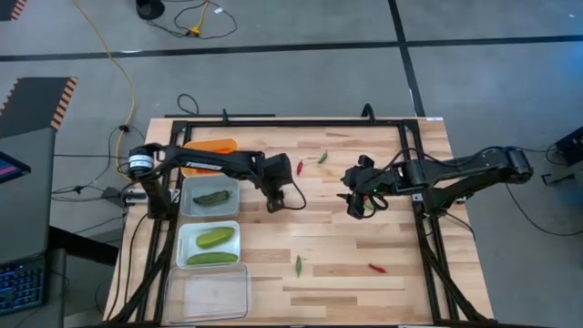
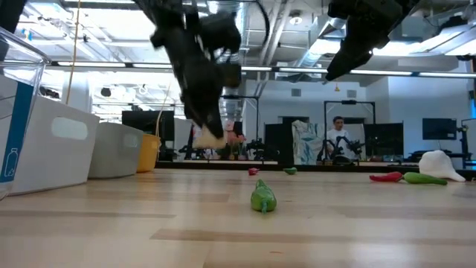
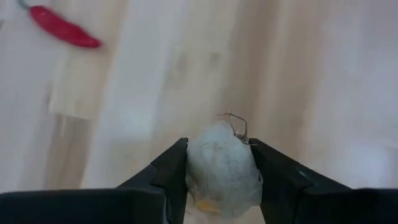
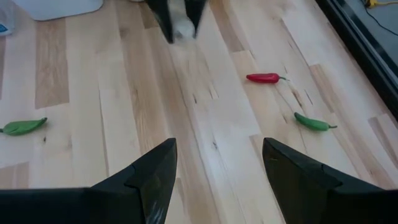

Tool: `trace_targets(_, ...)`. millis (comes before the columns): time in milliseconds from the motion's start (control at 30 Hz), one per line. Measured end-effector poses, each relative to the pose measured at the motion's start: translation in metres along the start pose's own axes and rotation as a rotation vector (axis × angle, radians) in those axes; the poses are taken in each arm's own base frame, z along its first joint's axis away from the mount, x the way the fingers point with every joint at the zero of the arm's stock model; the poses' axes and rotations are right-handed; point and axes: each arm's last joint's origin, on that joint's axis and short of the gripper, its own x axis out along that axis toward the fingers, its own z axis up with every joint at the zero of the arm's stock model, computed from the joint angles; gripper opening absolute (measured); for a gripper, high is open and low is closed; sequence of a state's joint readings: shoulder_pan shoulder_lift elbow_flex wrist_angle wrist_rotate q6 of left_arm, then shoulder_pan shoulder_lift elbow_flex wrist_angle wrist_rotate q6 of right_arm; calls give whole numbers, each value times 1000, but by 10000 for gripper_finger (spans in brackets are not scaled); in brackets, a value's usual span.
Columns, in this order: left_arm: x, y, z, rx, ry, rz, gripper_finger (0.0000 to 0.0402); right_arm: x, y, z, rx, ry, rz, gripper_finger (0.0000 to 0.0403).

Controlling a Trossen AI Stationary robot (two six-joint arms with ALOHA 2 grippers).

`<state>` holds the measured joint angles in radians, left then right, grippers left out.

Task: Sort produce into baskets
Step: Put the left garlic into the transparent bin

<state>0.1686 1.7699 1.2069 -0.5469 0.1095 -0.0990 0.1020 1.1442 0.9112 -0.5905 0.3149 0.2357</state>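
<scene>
My left gripper (image 1: 273, 204) is shut on a whitish garlic bulb (image 3: 221, 168) above the middle of the table; it also shows in the low view (image 2: 208, 136). My right gripper (image 4: 217, 177) is open and empty, hovering right of centre (image 1: 355, 206). A red chili (image 1: 300, 168) and a green chili (image 1: 322, 157) lie toward the far side. Another green chili (image 1: 298, 265) and another red chili (image 1: 377, 268) lie nearer. The orange basket (image 1: 217, 144), grey basket (image 1: 189, 187), white basket (image 1: 182, 244) and clear basket (image 1: 208, 293) stand in a column at the left. My left gripper pinches the garlic bulb by its two opposite sides (image 3: 193, 165) between its two fingers. The fingers come from above, pointing down. The bulb is lifted clear of the table, with its dry stem end (image 3: 236, 124) sticking out past the fingertips.
The grey basket holds one dark green vegetable and the white basket holds two cucumbers (image 1: 213, 239). A black frame (image 1: 414, 137) runs along the table's far and right sides. Bare wood lies between the two grippers.
</scene>
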Motion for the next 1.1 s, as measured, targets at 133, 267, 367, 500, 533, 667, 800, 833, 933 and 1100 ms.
trace_targets(133,-38,-33,5,34,6,-53,136,0,0,0,0,0,0,265)
trace_targets(267,-71,-74,-3,43,-16,-110,136,0,0,0,0,0,0,265)
trace_targets(367,-89,-105,-18,21,-4,-160,137,0,0,0,0,0,0,265)
trace_targets(500,-102,-145,-42,-21,44,-193,137,0,0,0,0,0,0,265)
trace_targets(533,-103,-154,-49,-31,66,-201,137,0,0,0,1,0,0,265)
trace_targets(667,-108,-187,-72,-56,122,-253,137,0,0,0,1,0,0,265)
trace_targets(800,-113,-209,-92,-93,153,-246,137,0,0,0,1,0,0,265)
trace_targets(833,-114,-213,-96,-103,160,-249,137,0,0,0,1,0,0,265)
trace_targets(933,-115,-221,-107,-143,189,-250,137,0,0,0,1,0,0,265)
trace_targets(1100,-114,-228,-120,-216,251,-257,137,0,0,0,1,0,0,265)
